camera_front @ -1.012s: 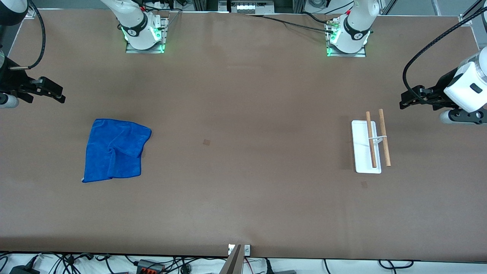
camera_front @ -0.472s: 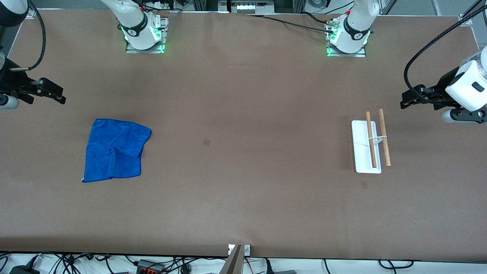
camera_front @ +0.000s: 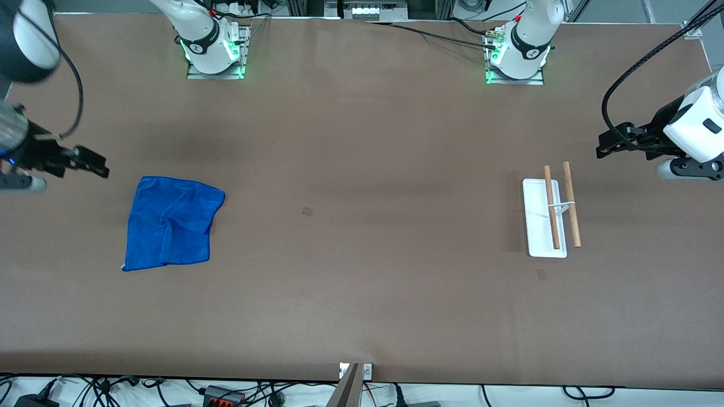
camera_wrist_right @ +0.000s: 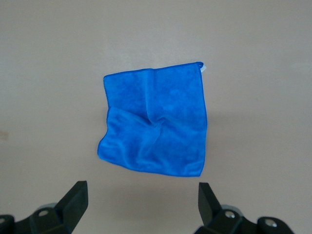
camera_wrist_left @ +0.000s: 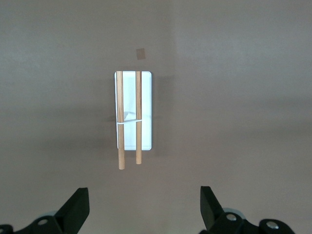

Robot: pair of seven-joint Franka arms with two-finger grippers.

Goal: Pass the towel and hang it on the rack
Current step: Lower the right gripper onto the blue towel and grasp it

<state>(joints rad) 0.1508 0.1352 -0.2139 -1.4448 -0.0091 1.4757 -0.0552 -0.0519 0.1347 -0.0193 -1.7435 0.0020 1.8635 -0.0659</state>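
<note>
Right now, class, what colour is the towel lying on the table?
The towel is bright blue, seen best in the right wrist view.

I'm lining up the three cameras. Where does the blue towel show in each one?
Front view: blue towel lies flat toward the right arm's end of the table.
Right wrist view: the towel fills the middle, past the open right claw.
Left wrist view: not in it.
Shared landmark: the brown table.

Right gripper (camera_front: 96, 164) shifted lower over the table toward the blue towel (camera_front: 169, 223), while left gripper (camera_front: 608, 148) drifted slightly toward the left arm's end, above the rack (camera_front: 546, 217).
</note>
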